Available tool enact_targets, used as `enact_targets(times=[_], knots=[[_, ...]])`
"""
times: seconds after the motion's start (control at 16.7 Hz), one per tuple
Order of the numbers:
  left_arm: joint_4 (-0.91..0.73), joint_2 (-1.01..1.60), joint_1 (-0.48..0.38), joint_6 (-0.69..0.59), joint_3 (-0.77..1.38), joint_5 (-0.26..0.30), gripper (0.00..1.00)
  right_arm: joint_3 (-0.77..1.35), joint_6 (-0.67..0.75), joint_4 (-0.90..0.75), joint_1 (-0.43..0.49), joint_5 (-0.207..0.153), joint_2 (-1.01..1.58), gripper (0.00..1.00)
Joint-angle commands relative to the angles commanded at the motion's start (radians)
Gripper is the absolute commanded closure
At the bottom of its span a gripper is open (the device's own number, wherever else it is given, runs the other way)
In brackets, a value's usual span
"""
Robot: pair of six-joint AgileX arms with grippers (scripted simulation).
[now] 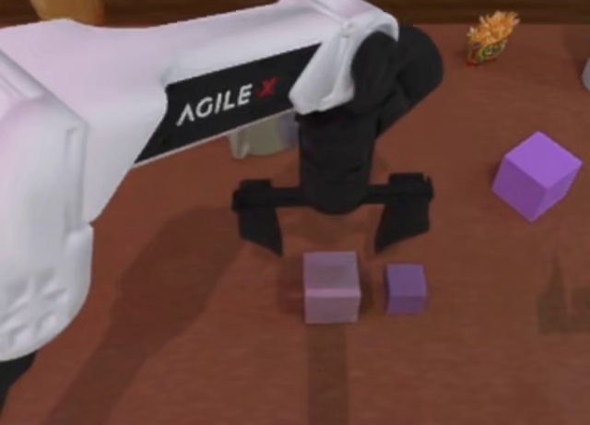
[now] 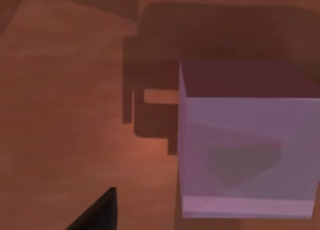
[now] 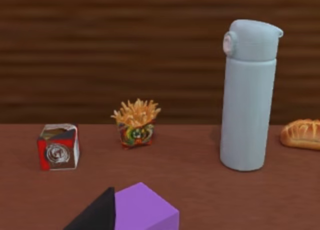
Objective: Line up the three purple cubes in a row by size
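The left gripper (image 1: 329, 230) hangs with fingers spread wide just behind the medium cube (image 1: 331, 286), on the tabletop (image 1: 184, 351). The small cube (image 1: 406, 288) sits just right of the medium cube; the large cube (image 1: 536, 174) lies well apart, far right. The right wrist view shows a carton (image 3: 58, 146), fries (image 3: 136, 122), a flask (image 3: 248, 95) and bread (image 3: 301, 133); the right gripper's finger state cannot be told.

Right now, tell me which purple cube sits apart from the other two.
The large bright purple matte cube, alone at the table's right; the medium pale lilac cube and small dark violet cube sit side by side below the left pincer.
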Motion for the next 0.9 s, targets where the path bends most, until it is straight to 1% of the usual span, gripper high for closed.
enact_targets(times=[0.3, 0.48, 0.72, 0.9], knots=[[-0.001, 0.003, -0.005, 0.0, 0.0, 0.0, 0.0, 0.0, 0.0, 0.0, 0.0, 0.0, 0.0, 0.0], [0.039, -0.058, 0.025, 0.013, -0.054, -0.003, 0.0, 0.059, -0.019, -0.042, 0.007, -0.003, 0.059, 0.0], [0.168, -0.281, 0.122, 0.068, -0.251, -0.007, 0.0, 0.279, -0.081, -0.185, 0.021, -0.003, 0.281, 0.0], [0.301, -0.529, 0.222, 0.138, -0.469, -0.009, 0.0, 0.539, -0.148, -0.344, 0.034, -0.001, 0.56, 0.0]])
